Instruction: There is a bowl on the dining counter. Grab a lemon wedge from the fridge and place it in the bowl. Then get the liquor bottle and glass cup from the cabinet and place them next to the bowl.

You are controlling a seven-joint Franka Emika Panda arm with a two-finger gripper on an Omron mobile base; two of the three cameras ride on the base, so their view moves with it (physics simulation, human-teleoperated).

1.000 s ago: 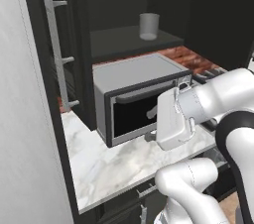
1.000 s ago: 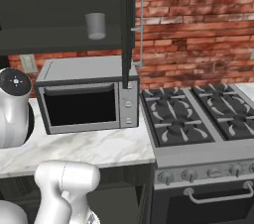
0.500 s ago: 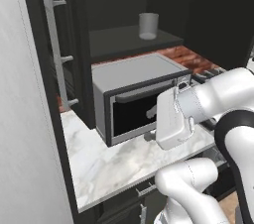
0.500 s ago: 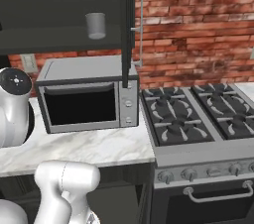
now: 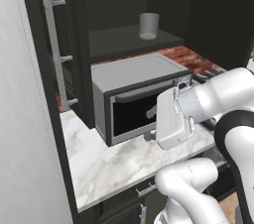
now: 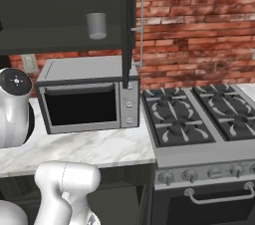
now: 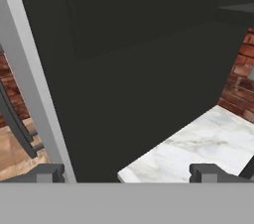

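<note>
Facing an open upper cabinet (image 6: 60, 15), dark inside, smooth matte walls, its door (image 6: 130, 25) swung out edge-on with a long grey bar handle (image 6: 141, 25) running vertically. Behind it a red brick wall (image 6: 199, 30), rough rectangular courses with pale mortar. Right of the bench sits a gas stove (image 6: 199, 119), grey metal top, black cast grates, round knobs along the front, oven handle below. The bench (image 6: 94, 147) is white marble with grey veining, flat slab, dark cabinets under it. On it stands a microwave (image 6: 84, 99), boxy grey metal case, black glossy glass door, button panel at its right side.

The glass cup (image 6: 96, 25) is on the cabinet shelf above the microwave, toward the shelf's middle-right, just left of the door edge. Looks pale grey, translucent-ish, plain cylinder, slightly wider at the rim. Standing upright, mouth up, long axis vertical. Same cup in the left base view (image 5: 149, 25), alone on the shelf, well above the microwave (image 5: 139, 96).

White arm hand hangs in front of the microwave door in the left base view, well below the cup. Tool (image 7: 126, 173) has its two small dark fingertips (image 7: 47, 173) spread wide apart, nothing between them, pointed at a dark panel face and the marble bench corner (image 7: 198, 148).
</note>
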